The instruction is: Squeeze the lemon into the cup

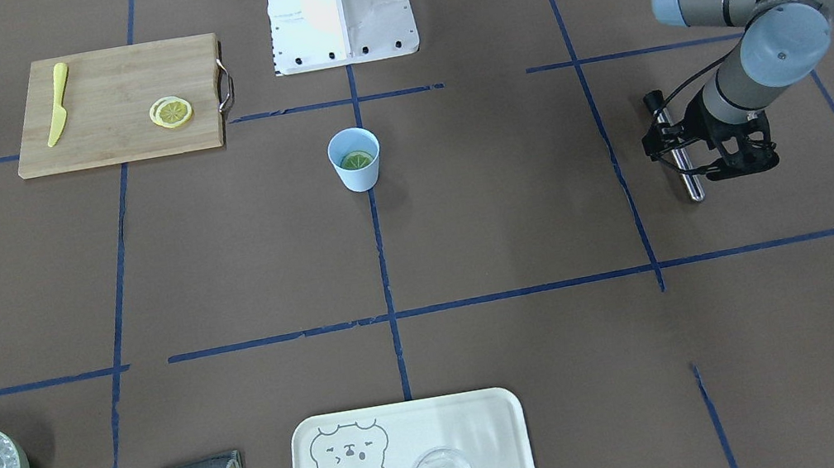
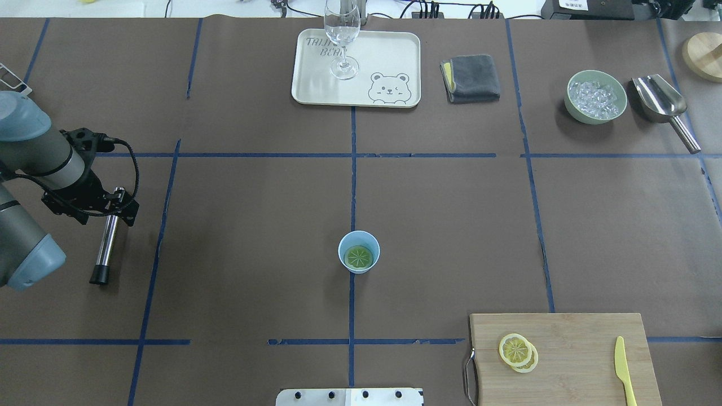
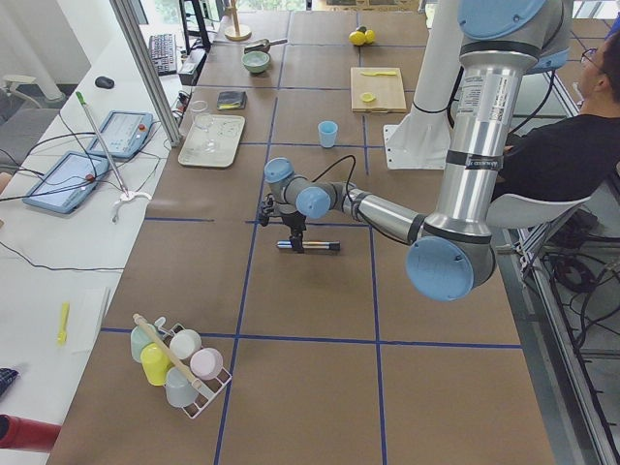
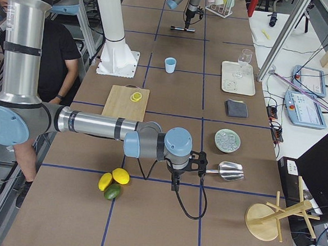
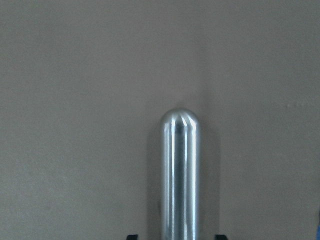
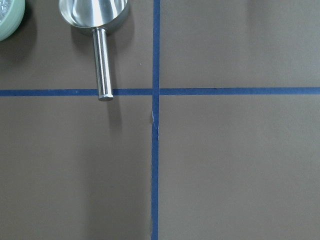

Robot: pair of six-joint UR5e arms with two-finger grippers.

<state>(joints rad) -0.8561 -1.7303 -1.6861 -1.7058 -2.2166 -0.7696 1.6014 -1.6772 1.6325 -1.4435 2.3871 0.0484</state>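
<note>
Overhead exterior: the cup (image 2: 359, 265) stands upright on the centre tape line. The lemon slice (image 2: 359, 257) lies flat inside it. Two spare slices (image 2: 518, 352) overlap on the cutting board (image 2: 575, 338), with the yellow knife (image 2: 625, 369) well apart from them. The left gripper (image 2: 115, 204) sits over the middle of a steel rod (image 2: 106, 242), well apart from the cup.

Left wrist-mounted: the rod runs between the fingertips (image 5: 131, 236), which stand apart with a gap on either side.

Exterior right: the right gripper (image 4: 175, 183) points down just beside the steel scoop (image 4: 228, 171) and near the bowl of ice (image 4: 227, 140). Whether its jaws are apart or together cannot be told.

Right wrist-mounted: only part of the scoop, the bowl's edge and the taped table show.
</note>
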